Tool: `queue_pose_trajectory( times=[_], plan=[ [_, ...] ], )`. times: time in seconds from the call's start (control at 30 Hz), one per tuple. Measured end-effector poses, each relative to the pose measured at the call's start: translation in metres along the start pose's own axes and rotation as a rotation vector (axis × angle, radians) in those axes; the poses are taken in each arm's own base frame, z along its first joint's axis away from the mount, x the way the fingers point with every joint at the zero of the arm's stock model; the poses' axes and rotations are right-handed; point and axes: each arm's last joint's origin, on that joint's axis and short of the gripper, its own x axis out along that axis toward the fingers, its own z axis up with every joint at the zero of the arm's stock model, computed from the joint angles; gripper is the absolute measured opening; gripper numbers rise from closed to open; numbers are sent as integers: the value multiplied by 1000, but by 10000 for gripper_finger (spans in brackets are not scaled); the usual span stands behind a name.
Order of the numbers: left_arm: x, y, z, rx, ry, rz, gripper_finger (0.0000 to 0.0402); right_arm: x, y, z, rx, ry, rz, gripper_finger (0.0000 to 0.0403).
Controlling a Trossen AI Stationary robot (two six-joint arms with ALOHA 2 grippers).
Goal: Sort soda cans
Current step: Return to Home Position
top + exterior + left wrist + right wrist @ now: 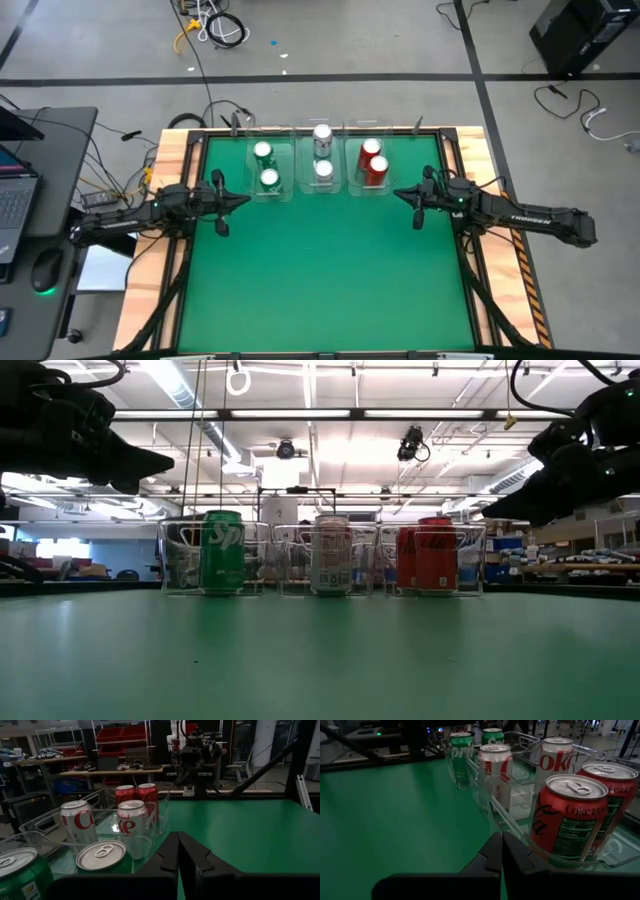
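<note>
Along the far edge of the green table (320,270), the six soda cans (322,133) stand sorted in three clear bins (290,560): two Sprite cans (268,179) on the left, two Diet Coke cans (323,170) in the middle and two Coke Zero cans (378,166) on the right. Your left gripper (243,200) hangs just beside the bin holding the Sprite cans. Your right gripper (399,194) hangs just beside the one holding the Coke Zero cans. On both, the fingers are pressed together with nothing between them. To go home cleanly, draw each arm straight back toward its own side, away from the bin walls, before any turning. Leave the fingers closed so no tip catches a rim.
</note>
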Motion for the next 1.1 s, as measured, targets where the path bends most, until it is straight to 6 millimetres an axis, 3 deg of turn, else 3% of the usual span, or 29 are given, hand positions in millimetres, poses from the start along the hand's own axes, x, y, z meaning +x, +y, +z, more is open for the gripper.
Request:
queue_pose_trajectory(
  times=[1.1],
  plan=[
    [0, 0, 0, 0, 0, 0, 14, 0, 0, 0, 0, 0, 0, 0]
  ],
)
